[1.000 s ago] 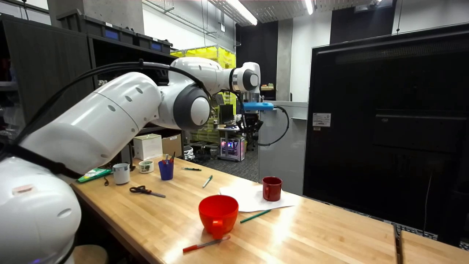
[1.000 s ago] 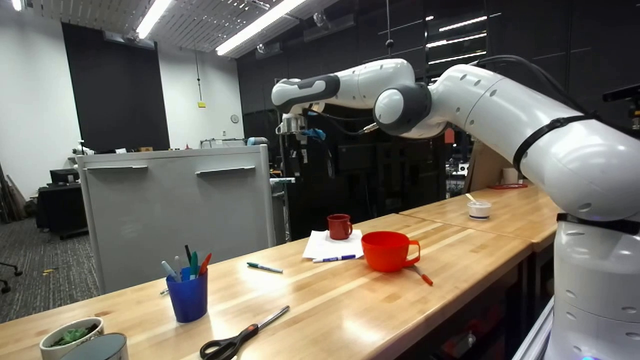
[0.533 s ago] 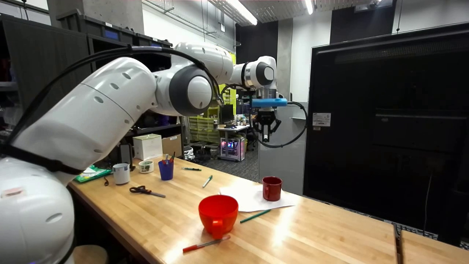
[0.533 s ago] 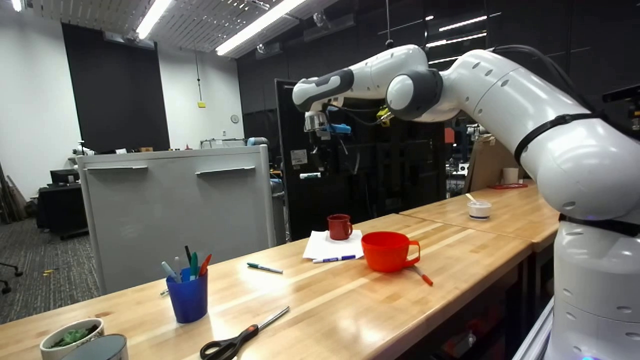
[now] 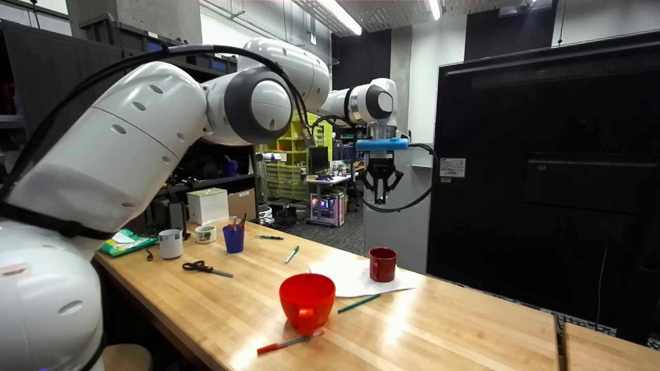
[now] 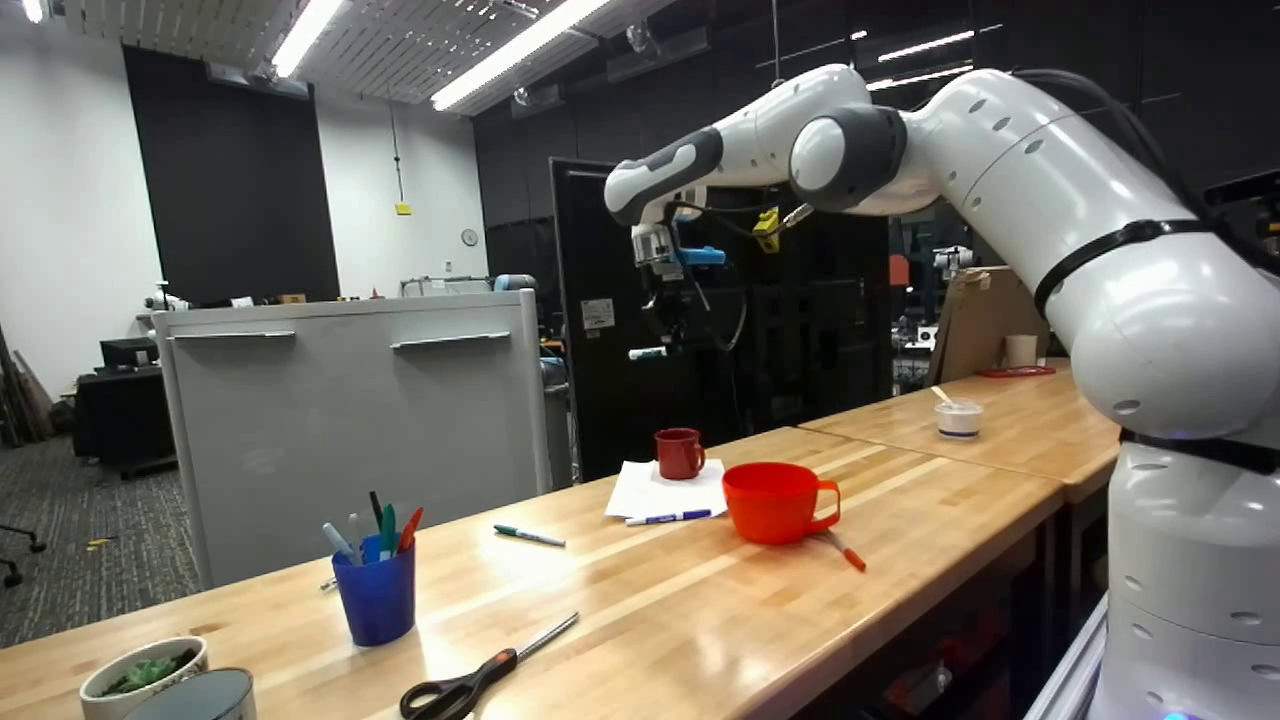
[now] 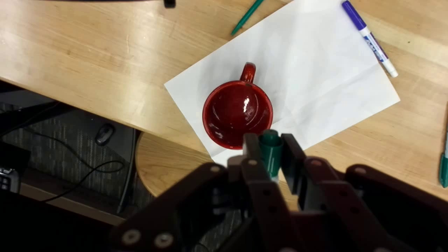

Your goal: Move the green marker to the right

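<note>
My gripper [image 5: 380, 199] is shut on the green marker [image 7: 271, 155], held level, high above the table. In the wrist view its green cap end points away between the fingertips, and most of the white body is hidden by the fingers. In an exterior view the marker [image 6: 645, 353] sticks out to the left of the gripper [image 6: 672, 345]. Below it, the dark red mug [image 7: 238, 110] stands on white paper [image 7: 315, 77]. A similar green-ended pale marker [image 5: 292, 254] lies on the table; it also shows at the right edge of the wrist view [image 7: 444, 169].
A red bowl [image 5: 307, 296] with a handle stands near the paper. A dark green rod [image 5: 359, 304], a purple-capped marker [image 6: 668, 518] and a red-ended pen [image 5: 289, 342] lie around it. A blue pen cup [image 6: 375, 595] and scissors [image 6: 490, 675] are farther along the table [image 5: 443, 330].
The gripper has moved to the right in both exterior views with the marker in it, and the arm's elbow has risen. The things on the table have not moved.
</note>
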